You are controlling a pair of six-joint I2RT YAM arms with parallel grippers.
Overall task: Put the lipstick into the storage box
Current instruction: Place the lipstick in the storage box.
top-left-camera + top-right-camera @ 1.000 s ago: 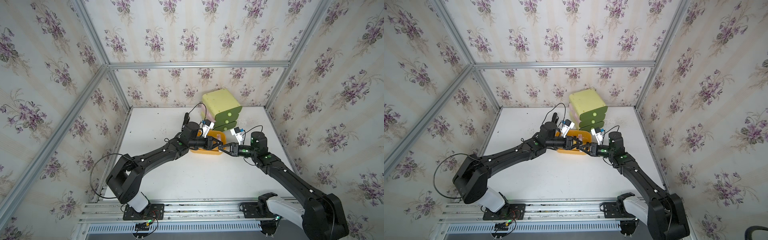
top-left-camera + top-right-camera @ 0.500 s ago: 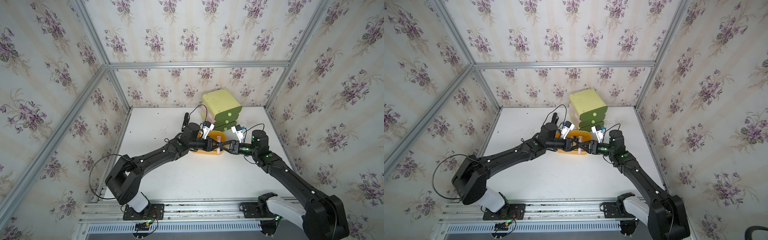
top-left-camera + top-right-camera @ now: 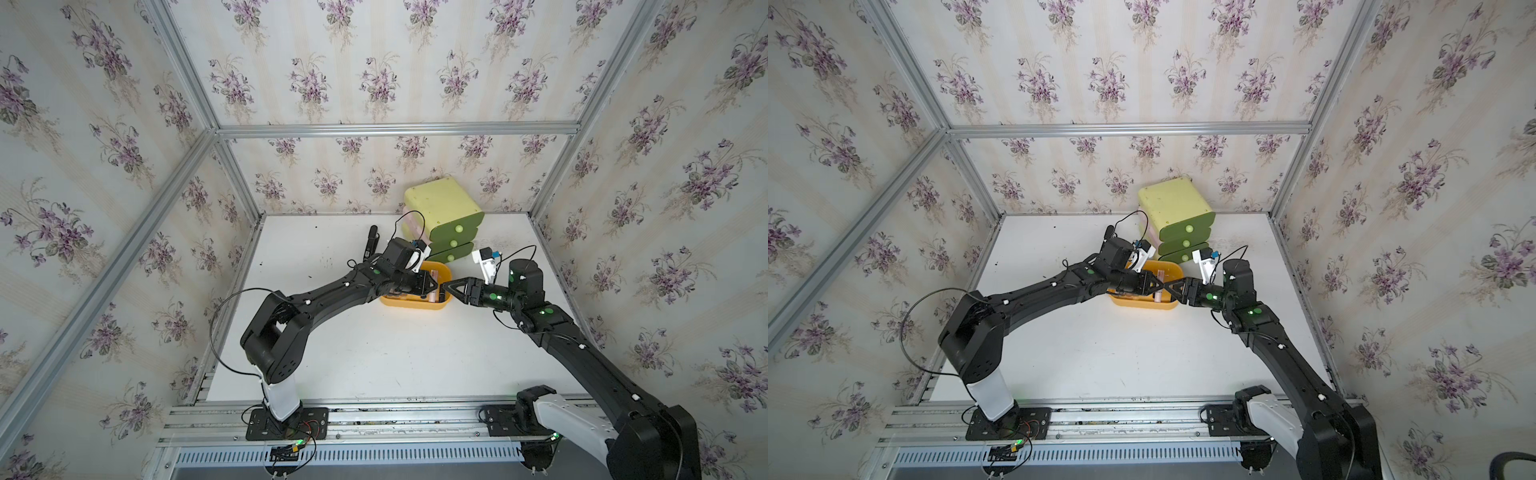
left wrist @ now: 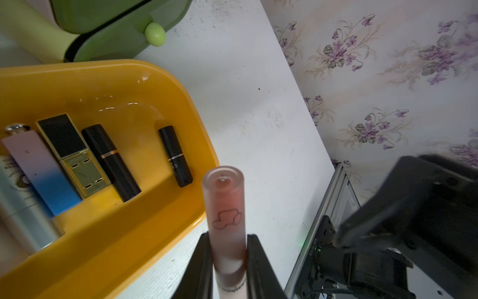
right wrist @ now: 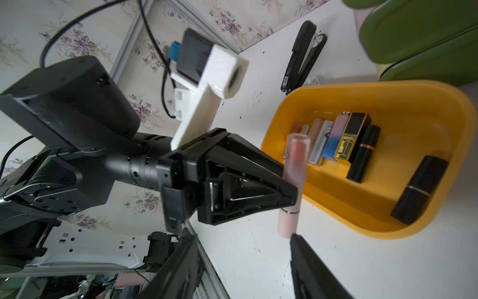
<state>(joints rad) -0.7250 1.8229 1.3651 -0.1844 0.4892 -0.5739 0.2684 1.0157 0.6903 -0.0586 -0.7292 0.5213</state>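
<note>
My left gripper (image 4: 229, 236) is shut on a frosted pink lipstick (image 4: 225, 207), which stands upright between its fingers. In both top views this gripper (image 3: 434, 286) hovers at the right end of the orange-yellow storage box (image 3: 409, 305). The held lipstick (image 5: 296, 155) hangs by the box's rim (image 5: 336, 86). Several other lipsticks (image 4: 111, 160) lie inside the box. My right gripper (image 5: 244, 236) is open, with one fingertip just under the tube's lower end. It faces the left gripper tip to tip (image 3: 1177, 286).
A pale yellow-green drawer unit (image 3: 444, 208) with round knobs stands right behind the box. A black stapler-like object (image 5: 300, 57) lies on the white table (image 3: 374, 353) to the box's far left. Wallpapered walls and metal rails enclose the table.
My right gripper has gone from shut to open and let go of the lipstick. The left gripper keeps its hold on the tube. The left arm has moved lower; the right arm has barely shifted.
</note>
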